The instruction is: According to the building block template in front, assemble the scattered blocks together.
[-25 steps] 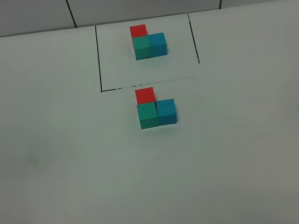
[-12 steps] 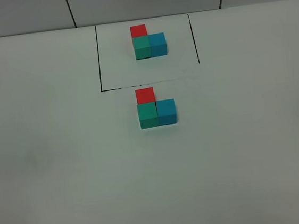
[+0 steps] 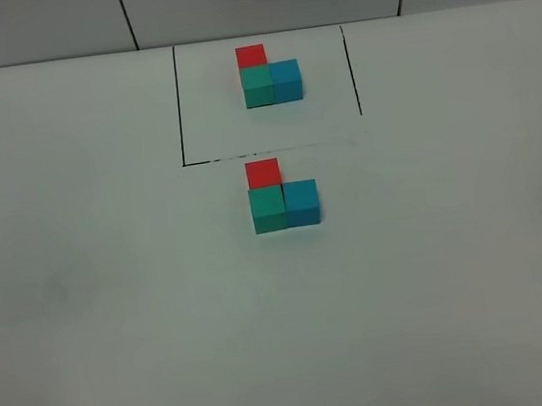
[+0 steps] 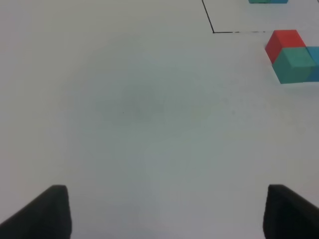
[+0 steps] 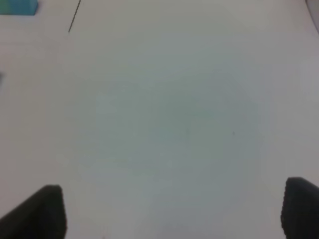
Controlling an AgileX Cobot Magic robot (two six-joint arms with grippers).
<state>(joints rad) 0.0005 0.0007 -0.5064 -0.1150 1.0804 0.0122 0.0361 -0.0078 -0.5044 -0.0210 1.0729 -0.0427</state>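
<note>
Nothing has moved over the last second: the scattered blocks (image 3: 283, 199) sit joined mid-surface, matching the building block template (image 3: 268, 76) near the far edge. Both pincers, left (image 4: 164, 214) and right (image 5: 174, 214), stay spread, empty; the assembly looks finished.

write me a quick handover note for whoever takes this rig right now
Left gripper: open, empty, over bare table.
Right gripper: open, empty, over bare table.
Template: red, green and blue cubes in an L inside the black outline, at the far side.
Loose cubes: red cube, green cube and blue cube sit together in the same L, just outside the outline's near edge.
Done: the assembly appears to match the template.
Left: nothing obvious; check the cubes are snug.
</note>
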